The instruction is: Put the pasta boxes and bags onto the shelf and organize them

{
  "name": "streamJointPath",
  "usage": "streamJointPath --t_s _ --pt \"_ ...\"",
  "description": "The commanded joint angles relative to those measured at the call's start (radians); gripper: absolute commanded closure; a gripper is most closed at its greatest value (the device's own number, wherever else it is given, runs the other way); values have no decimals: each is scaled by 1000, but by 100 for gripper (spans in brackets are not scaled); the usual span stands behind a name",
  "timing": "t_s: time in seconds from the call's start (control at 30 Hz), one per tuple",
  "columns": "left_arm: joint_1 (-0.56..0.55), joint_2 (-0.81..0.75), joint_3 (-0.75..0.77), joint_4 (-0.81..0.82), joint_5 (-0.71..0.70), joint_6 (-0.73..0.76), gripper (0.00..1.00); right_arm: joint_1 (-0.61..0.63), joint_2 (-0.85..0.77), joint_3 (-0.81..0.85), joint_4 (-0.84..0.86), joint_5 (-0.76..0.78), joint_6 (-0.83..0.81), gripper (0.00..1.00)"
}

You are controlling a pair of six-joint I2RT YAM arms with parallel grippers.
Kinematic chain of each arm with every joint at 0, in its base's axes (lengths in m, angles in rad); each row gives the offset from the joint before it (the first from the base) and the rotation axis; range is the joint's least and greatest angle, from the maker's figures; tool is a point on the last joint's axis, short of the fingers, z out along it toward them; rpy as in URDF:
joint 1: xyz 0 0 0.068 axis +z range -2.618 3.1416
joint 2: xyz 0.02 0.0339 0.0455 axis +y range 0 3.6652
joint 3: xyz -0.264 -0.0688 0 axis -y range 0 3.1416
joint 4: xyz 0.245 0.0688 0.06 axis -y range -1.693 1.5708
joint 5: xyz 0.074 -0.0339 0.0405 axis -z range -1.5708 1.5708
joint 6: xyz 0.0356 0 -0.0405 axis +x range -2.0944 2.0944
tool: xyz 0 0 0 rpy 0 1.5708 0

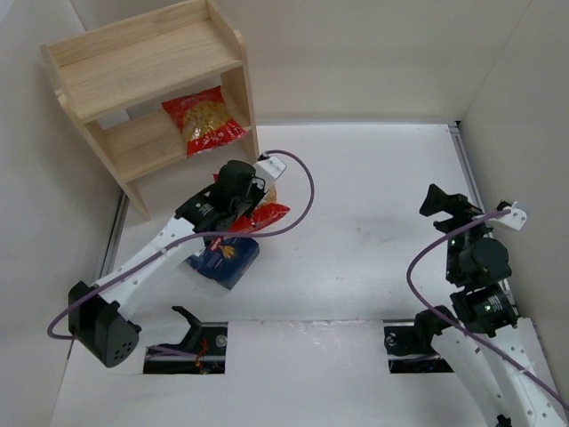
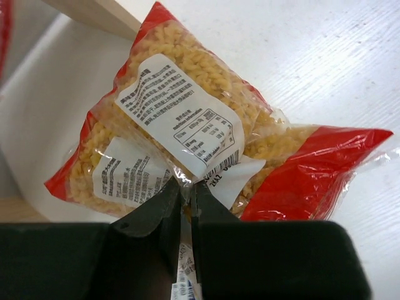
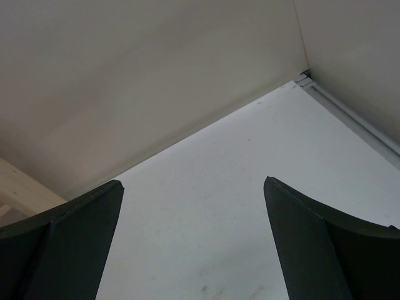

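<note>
While our left gripper (image 2: 186, 190) pinches its two fingers together on the near edge of the labelled bag (image 2: 187, 119), we see a thin strip of plastic caught between them. That bag faces the wrist camera with its white labels up, yellow pasta inside and a red band at each end; whether it rests on the table (image 1: 373, 222) or hangs just above it we cannot tell. From overhead we find it just beside the dark blue pasta box (image 1: 222, 260), which sits on the table under our left arm, near the front of the shelf (image 1: 133, 62). On the lower tier of that pale wooden shelf lies the second bag (image 1: 206, 120), red at both ends, turned at a slant. Our right gripper (image 3: 194, 184) hovers over the right side of the table, well apart from all of this, its fingers spread wide with bare white tabletop showing between them
</note>
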Motion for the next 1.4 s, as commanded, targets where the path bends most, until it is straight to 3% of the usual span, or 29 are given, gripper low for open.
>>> streamJointPath --t_s 0.0,0.17,0.37,0.5,0.8,1.03,1.37 --pt "15 -110 55 74 -63 129 100 32 27 24 79 15 -10 0" --pt "109 -221 93 25 -68 270 100 81 67 33 116 43 -17 0" --pt "120 -307 176 -59 -49 375 100 146 121 28 171 81 -22 0" --pt "253 -321 187 -29 0 459 100 170 181 53 208 79 -45 0" --pt "653 -221 192 152 279 527 100 187 257 68 272 72 -62 0" --pt "790 -112 166 365 385 574 100 187 287 67 291 70 -66 0" --pt "864 66 193 597 393 581 99 184 319 84 295 55 -80 0"
